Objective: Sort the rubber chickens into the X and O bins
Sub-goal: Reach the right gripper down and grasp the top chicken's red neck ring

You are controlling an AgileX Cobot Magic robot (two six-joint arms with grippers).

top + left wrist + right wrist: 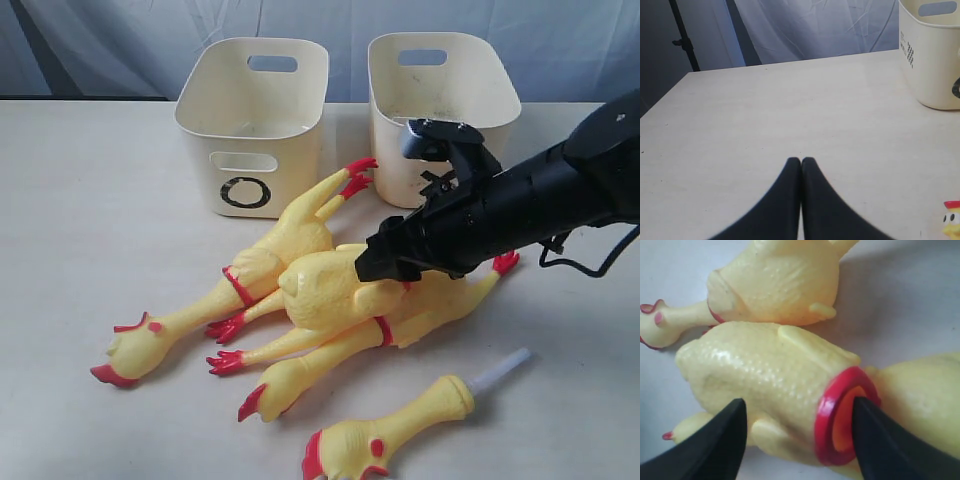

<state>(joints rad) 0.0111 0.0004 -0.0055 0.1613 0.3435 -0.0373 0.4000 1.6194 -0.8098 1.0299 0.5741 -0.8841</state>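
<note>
Four rubber chickens (300,300) lie on the pale table (80,200) before two cream tubs, the O bin (250,120) left, its twin (440,95) right with its mark hidden by the arm (560,190), grey drapes (120,40) behind. Three long ones pile up slanting lower left to upper right, and the short one (400,430) lies nearest, white tube (500,368) aimed upper right. The right gripper (799,402) is spread astride the middle chicken (320,285) at its red band (832,415); the left gripper (801,161) is pinched closed above the table.

Right arm (560,190) is chunky matte black, with a thin black cable (590,268) underneath and a dark grey bracket (440,140) on top. Right fingers (715,440) are smooth black wedges. Left fingers (785,200) look the same, with rounded tips
</note>
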